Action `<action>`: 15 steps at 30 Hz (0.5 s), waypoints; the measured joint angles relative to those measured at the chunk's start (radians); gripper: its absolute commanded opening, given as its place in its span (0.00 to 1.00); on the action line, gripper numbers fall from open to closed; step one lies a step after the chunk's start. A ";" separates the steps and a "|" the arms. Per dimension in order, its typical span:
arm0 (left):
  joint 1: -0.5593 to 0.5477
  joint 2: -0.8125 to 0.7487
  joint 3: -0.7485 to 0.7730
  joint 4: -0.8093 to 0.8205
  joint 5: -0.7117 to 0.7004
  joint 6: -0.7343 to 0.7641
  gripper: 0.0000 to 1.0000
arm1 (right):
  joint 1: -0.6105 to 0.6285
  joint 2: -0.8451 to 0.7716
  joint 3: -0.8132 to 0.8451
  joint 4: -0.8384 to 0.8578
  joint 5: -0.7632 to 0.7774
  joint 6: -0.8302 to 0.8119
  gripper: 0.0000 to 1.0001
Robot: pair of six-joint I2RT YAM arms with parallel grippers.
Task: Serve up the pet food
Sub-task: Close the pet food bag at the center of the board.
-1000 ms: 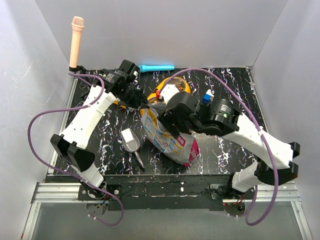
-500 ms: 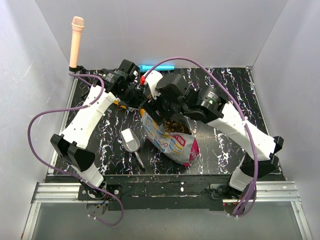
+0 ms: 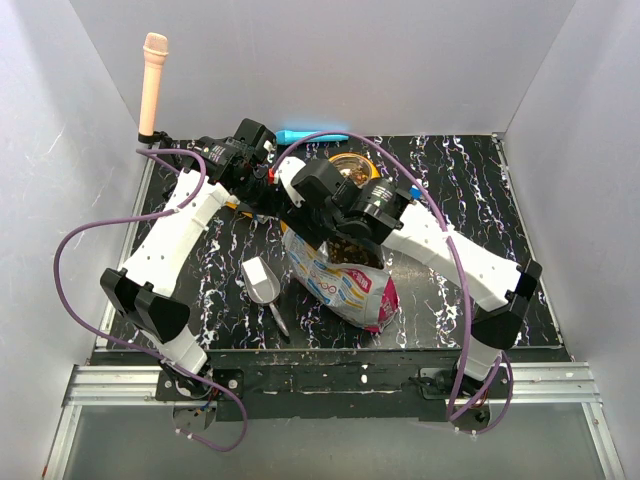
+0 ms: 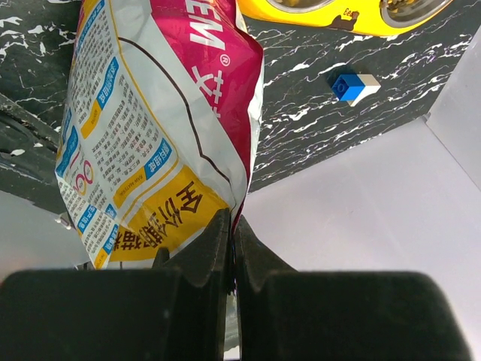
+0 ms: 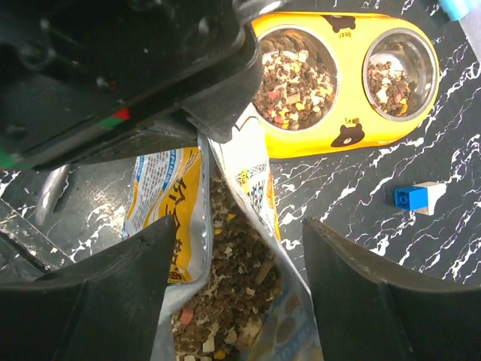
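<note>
Right wrist view: pet food (image 5: 233, 301) loose in the open mouth of the bag (image 5: 169, 203); more already in both cups of the yellow bowl (image 5: 316, 147), just behind the bag. Right gripper (image 5: 237, 248) spread wide and empty, hanging over the bag mouth, one finger on each side of the bag's inner wall.

Left wrist view: left gripper (image 4: 231, 233) clamped shut on a thin edge of the bag, holding the mouth up.

Risks, as judged:
- Thin pinch slipping: mouth collapsing, pellets spilling on the table (image 3: 460, 200).
- Right wrist close against the left wrist: knock or tug on the held edge.
- Scoop (image 3: 262, 280) lying unused beside the bag.

Change from a second ago: right arm swung back and left from above the bag's right side, uncovering part of the bag's mouth; bag and scoop unmoved.
</note>
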 measured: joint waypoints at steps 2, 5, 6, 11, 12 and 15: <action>0.000 0.000 0.000 0.002 0.002 0.000 0.00 | -0.006 -0.003 -0.036 0.022 -0.002 0.003 0.56; 0.001 0.000 0.000 0.006 0.004 -0.001 0.00 | -0.006 -0.023 -0.069 0.025 -0.007 0.024 0.30; 0.001 0.000 0.000 0.007 0.003 -0.001 0.00 | -0.006 -0.034 -0.075 0.023 -0.009 0.032 0.21; 0.001 -0.002 0.001 0.016 0.003 0.013 0.00 | -0.008 -0.093 -0.064 -0.057 -0.063 0.079 0.01; 0.000 -0.006 0.001 0.015 0.008 0.017 0.00 | -0.010 -0.094 -0.058 -0.067 -0.077 0.087 0.01; -0.002 -0.045 -0.049 0.029 0.010 0.033 0.20 | -0.027 -0.094 -0.053 -0.080 -0.145 0.101 0.01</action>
